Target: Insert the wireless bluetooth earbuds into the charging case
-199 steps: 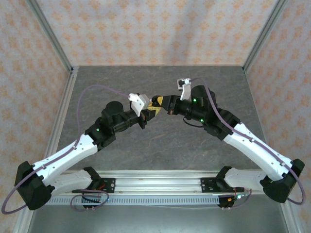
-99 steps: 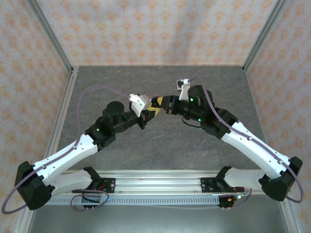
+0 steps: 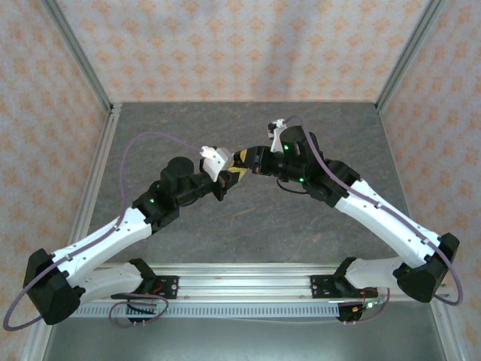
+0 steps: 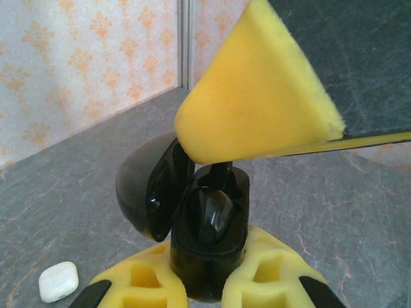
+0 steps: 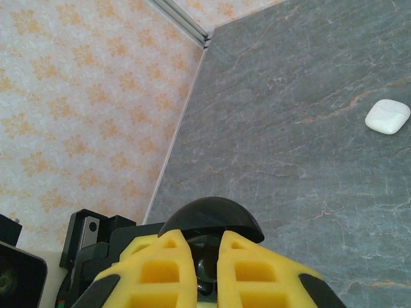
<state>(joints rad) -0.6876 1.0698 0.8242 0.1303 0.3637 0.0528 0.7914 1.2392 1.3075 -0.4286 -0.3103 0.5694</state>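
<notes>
Up close, the left pincer (image 4: 207,282) was clamped on the open black charging case (image 4: 209,247), a black earbud (image 4: 215,208) standing in its mouth. The right pincer (image 5: 202,250) hung just above, practically closed, its hold unclear. Beyond, a white case (image 5: 388,116) lay on the tabletop (image 5: 289,160).

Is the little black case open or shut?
Open. The black case has its lid tipped back to one side, so the inside shows.

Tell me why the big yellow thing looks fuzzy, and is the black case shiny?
Left wrist view: the yellow pad is very near the lens, so its edges go soft; the black charging case shows small white glints. Right wrist view: the white case looks fairly sharp. Top external view: even light, faint shadows under the arms.
</notes>
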